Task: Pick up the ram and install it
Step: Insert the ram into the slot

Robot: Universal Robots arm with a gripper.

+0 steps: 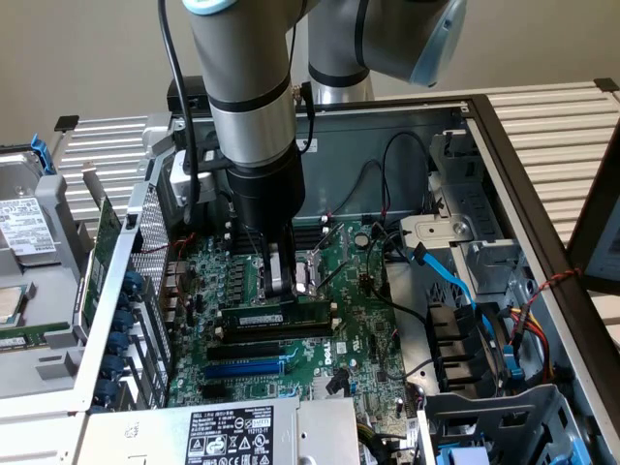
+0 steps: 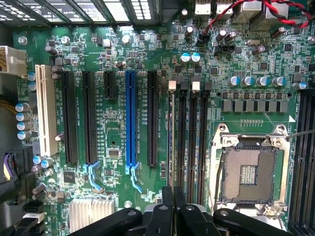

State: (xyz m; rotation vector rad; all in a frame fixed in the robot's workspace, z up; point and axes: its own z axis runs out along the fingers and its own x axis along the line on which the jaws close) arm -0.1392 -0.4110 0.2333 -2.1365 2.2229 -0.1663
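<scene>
Gripper (image 1: 281,286) closed on ram (image 1: 276,317), which stands on edge along a black slot. In the exterior view, 1 more black slot (image 1: 266,347) lies just beside it at 6 o'clock, with the blue slot (image 1: 242,368) beyond and the processor socket (image 1: 312,266) at 1 o'clock. The wrist view gives the ram's thin top edge, the exterior view its labelled face.
</scene>
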